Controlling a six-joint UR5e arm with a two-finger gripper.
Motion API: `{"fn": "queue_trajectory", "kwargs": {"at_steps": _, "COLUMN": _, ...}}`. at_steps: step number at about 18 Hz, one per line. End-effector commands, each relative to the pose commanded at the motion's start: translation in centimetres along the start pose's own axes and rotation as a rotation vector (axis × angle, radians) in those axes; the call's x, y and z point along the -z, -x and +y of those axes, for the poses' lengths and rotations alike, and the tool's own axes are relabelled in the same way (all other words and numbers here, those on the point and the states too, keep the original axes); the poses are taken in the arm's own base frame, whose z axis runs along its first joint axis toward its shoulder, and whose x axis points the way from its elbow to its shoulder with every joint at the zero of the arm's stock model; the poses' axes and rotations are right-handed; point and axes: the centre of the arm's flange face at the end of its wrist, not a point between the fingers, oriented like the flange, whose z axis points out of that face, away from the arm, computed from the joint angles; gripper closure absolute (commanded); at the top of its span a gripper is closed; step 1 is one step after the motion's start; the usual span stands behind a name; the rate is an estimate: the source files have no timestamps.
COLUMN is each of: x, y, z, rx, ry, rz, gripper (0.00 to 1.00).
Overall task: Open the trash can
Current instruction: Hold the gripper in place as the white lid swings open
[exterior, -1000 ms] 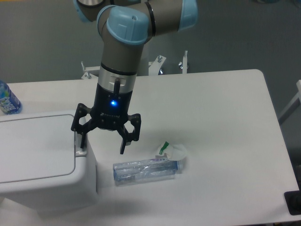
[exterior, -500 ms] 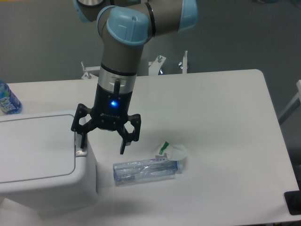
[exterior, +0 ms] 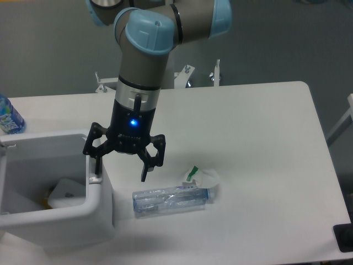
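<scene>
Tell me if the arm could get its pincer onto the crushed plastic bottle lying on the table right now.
Probably yes. The pincer hangs open just up and left of the bottle, and nothing lies between them. The trash can stands to the left, out of that path.

Gripper (exterior: 120,171) downward, fingers spread

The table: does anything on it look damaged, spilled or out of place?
Yes. A clear crushed plastic bottle lies flat on its side on the table, beside a crumpled white scrap, right of the open trash can. Both look like litter outside the bin. Nothing looks spilled.
</scene>
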Motion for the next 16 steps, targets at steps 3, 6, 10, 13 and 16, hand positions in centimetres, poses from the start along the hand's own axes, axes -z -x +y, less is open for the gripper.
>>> {"fn": "queue_trajectory", "kwargs": {"at_steps": 3, "x": 1.0, "y": -0.2, "z": -0.7, "rx": -0.009, "ry": -0.02, "rz": -0.008, "gripper": 0.0}}
{"fn": "queue_trajectory", "kwargs": {"at_steps": 6, "x": 3.5, "y": 1.5, "z": -2.4, "rx": -0.012, "ry": -0.068, "rz": -0.053, "gripper": 0.0}}
{"fn": "queue_trajectory", "kwargs": {"at_steps": 10, "x": 8.0, "y": 6.1, "z": -3.8, "rx": 0.019, "ry": -0.115, "rz": -0.222, "gripper": 0.0}}
{"fn": "queue_trajectory", "kwargs": {"at_steps": 13, "x": 9.0, "y": 9.2, "z": -3.2, "rx": -0.007, "ry": -0.086, "rz": -0.295, "gripper": 0.0}}
{"fn": "queue_trajectory", "kwargs": {"at_steps": 16, "x": 9.5, "y": 10.9, "z": -1.8, "rx": -0.068, "ry": -0.012, "rz": -0.328, "gripper": 0.0}}
